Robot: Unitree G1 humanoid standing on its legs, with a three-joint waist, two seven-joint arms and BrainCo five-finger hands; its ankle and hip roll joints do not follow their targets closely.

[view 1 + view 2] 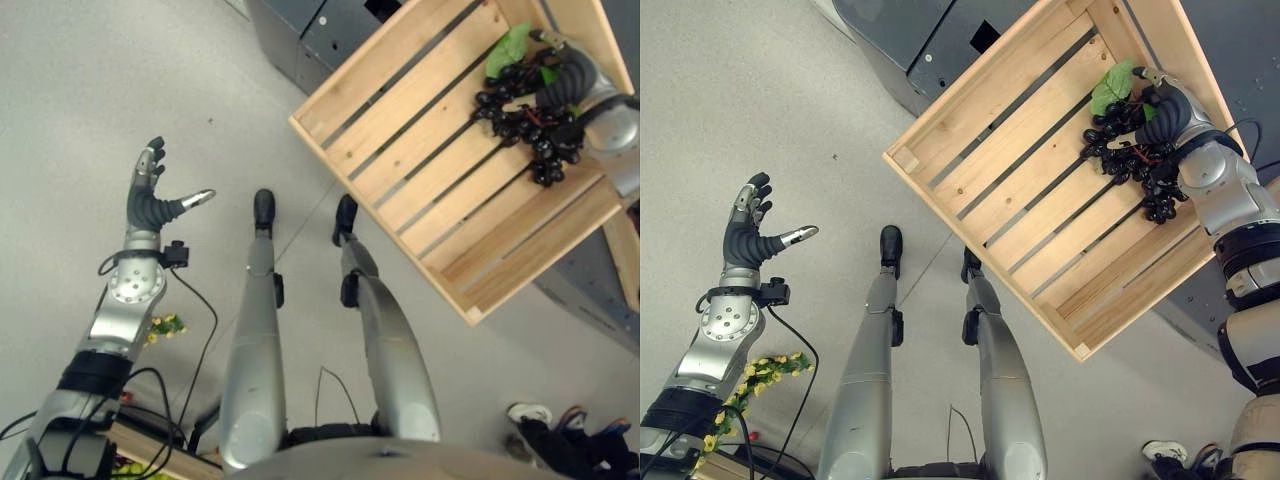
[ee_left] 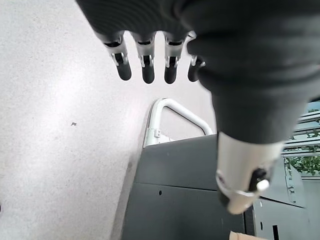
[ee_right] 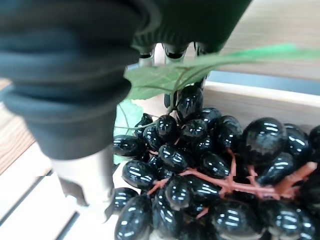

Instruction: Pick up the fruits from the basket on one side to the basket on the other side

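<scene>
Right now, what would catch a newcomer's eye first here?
The wooden crate on the robot's right, with a bunch of black grapes in its far corner. The right hand is on the grapes. The left hand is open over bare floor.

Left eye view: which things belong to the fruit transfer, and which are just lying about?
Job:
bunch of dark purple grapes with green leaves
slatted wooden crate
right hand

Lying about:
dark grey metal cabinet
yellow flowers
idle left hand

Left hand [image 1: 150, 200] raised at left, palm inward, fingers [image 2: 145, 67] straight, thumb apart. Right hand [image 1: 1170, 110] far right, reaching down, fingers open.
</scene>
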